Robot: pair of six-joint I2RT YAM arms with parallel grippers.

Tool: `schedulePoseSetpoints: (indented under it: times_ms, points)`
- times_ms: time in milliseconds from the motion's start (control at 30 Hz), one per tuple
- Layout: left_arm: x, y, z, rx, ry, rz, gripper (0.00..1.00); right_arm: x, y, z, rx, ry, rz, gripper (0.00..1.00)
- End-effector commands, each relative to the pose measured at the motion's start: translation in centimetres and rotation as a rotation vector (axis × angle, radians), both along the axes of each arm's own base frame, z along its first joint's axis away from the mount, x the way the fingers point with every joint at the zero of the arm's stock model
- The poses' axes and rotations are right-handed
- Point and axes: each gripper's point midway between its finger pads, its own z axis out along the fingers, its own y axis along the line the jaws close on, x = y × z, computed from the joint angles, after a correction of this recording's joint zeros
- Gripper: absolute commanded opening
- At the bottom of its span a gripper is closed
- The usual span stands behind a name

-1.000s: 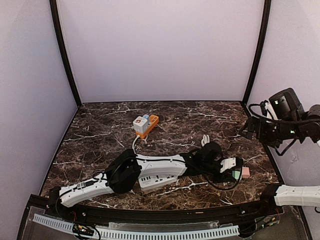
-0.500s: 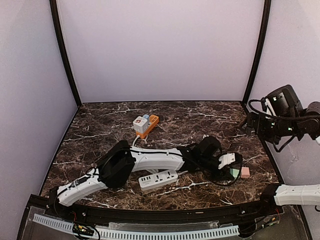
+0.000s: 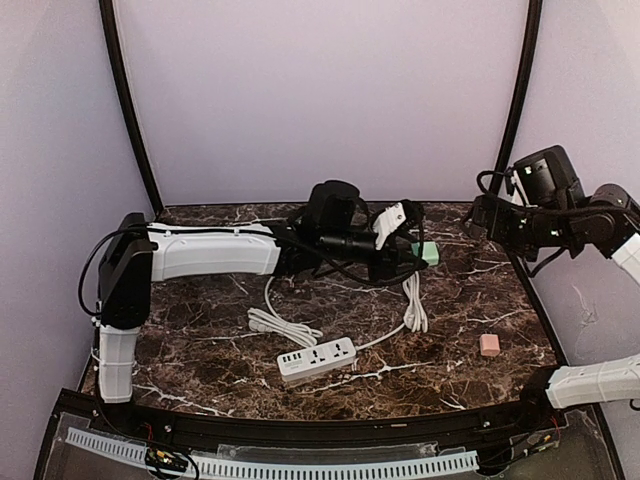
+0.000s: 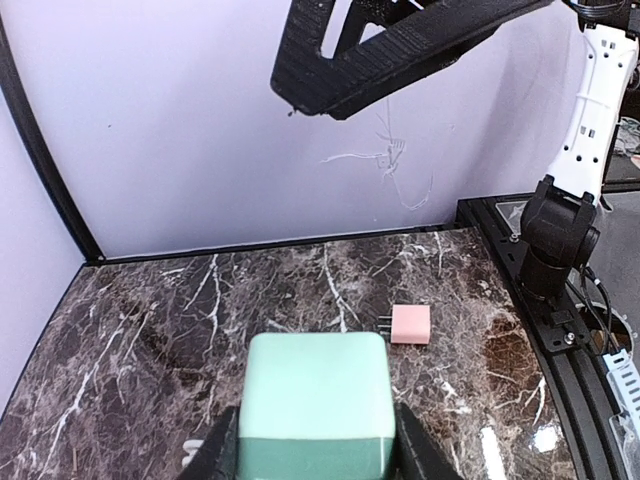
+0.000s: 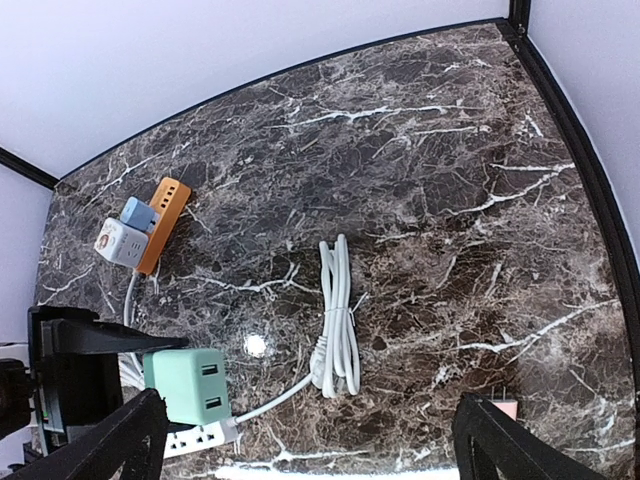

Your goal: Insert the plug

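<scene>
My left gripper (image 4: 318,452) is shut on a mint-green plug (image 4: 316,410), a cube with two USB ports, and its dark fingers (image 4: 222,458) press both sides. In the top view the plug (image 3: 425,252) hangs in the air over the back middle of the table. The right wrist view shows the same plug (image 5: 185,398) above one end of the white power strip (image 5: 195,438). That strip (image 3: 317,361) lies at the front middle. My right gripper (image 5: 310,450) is open wide and empty, high at the back right (image 3: 478,222).
A pink plug (image 3: 489,345) lies on the marble at the front right. A bundled white cable (image 3: 412,300) lies at mid-table. An orange power strip (image 5: 163,222) with a blue and a white plug in it sits at the back left. The right arm's base (image 4: 560,240) stands at the table edge.
My left arm has risen from the front right of the table and swung to the back middle, carrying the green plug. The pink plug stayed on the table. My right gripper drifted slightly left.
</scene>
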Motion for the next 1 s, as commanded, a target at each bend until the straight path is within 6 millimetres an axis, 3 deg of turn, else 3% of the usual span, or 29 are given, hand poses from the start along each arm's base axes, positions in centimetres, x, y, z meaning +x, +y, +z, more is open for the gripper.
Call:
schedulePoseSetpoints:
  times_ms: [0, 267, 433, 533, 767, 967]
  points:
    - [0.0, 2.7, 1.2, -0.006, -0.020, -0.011, 0.01, 2.3, 1.1, 2.2, 0.044, -0.092, -0.019, 0.99]
    - [1.4, 7.1, 4.9, -0.084, 0.013, 0.042, 0.01, 4.6, 5.6, 2.6, 0.142, -0.063, 0.069, 0.99]
    - [2.5, 9.0, 6.0, -0.119, 0.036, 0.071, 0.01, 4.7, 11.5, 2.8, 0.252, -0.012, 0.330, 0.99]
    - [2.8, 9.5, 6.7, -0.131, 0.033, 0.071, 0.01, 4.7, 14.0, 3.5, 0.320, 0.000, 0.451, 0.99]
    - [2.1, 10.3, 6.8, -0.098, 0.010, 0.051, 0.01, 4.6, 15.2, 4.7, 0.485, 0.066, 0.588, 0.99]
    - [1.1, 10.5, 7.6, -0.109, 0.007, 0.004, 0.01, 2.7, 16.0, 5.6, 0.596, 0.142, 0.721, 0.99]
